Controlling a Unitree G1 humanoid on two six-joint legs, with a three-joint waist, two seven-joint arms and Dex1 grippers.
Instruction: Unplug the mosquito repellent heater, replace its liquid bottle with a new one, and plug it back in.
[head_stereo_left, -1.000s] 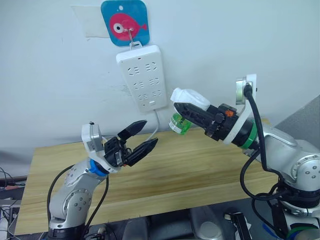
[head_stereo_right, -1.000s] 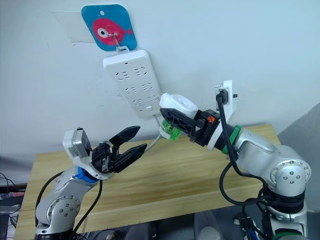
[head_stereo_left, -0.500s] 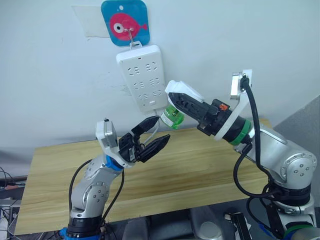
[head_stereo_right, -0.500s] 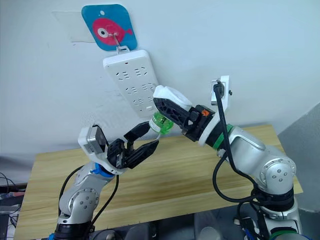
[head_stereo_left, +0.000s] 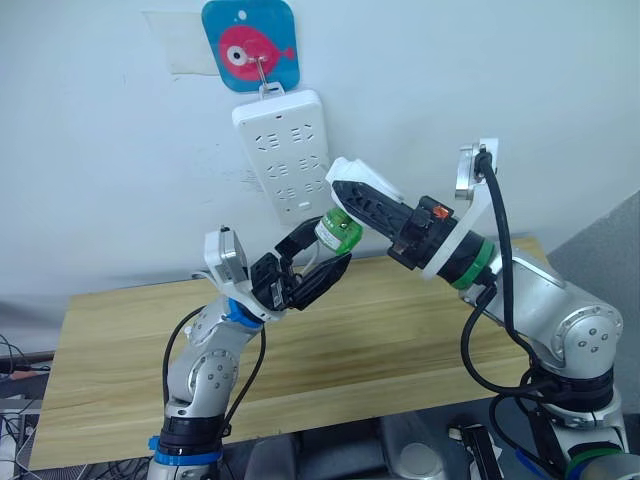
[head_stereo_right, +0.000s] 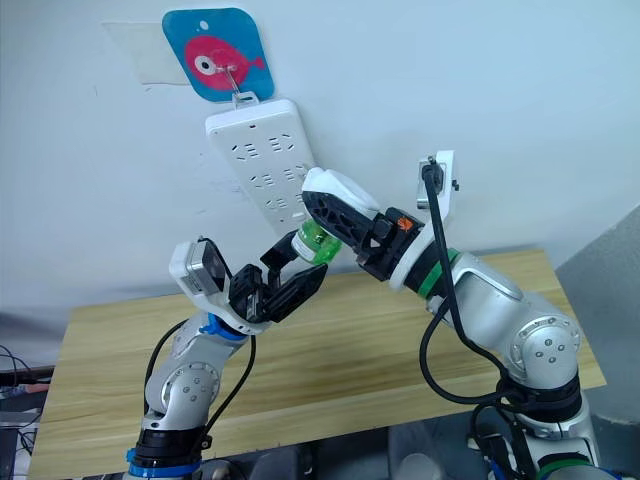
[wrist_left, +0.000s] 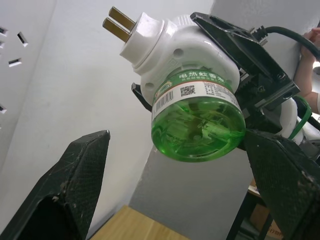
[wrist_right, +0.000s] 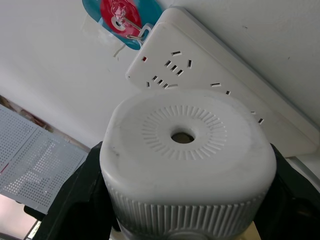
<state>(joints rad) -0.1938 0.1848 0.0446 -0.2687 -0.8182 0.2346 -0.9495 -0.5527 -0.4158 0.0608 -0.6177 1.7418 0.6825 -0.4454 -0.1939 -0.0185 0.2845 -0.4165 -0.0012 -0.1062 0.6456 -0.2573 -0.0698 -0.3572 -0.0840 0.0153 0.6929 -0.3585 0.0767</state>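
Note:
My right gripper (head_stereo_left: 346, 196) is shut on the white mosquito repellent heater (head_stereo_left: 352, 176), held in the air just right of the power strip's lower end. The heater's vent dome (wrist_right: 184, 136) faces the right wrist camera, and its two brass prongs (wrist_left: 119, 23) stick out free. A green liquid bottle (head_stereo_left: 338, 231) with a white label is screwed into the heater and points toward my left arm. My left gripper (head_stereo_left: 322, 256) is open, one black finger (wrist_left: 75, 180) on each side of the bottle's base (wrist_left: 200, 127), apart from it.
The long white power strip (head_stereo_left: 283, 150) hangs on the wall from a hook on a blue fish plaque (head_stereo_left: 250, 45), its cable running down behind the grippers. A bare wooden table (head_stereo_left: 400, 330) lies below both arms.
My left arm rose and moved right, bringing its open fingers around the bottle. My right gripper turned the heater a little, almost in place, swinging the bottle toward the left gripper.

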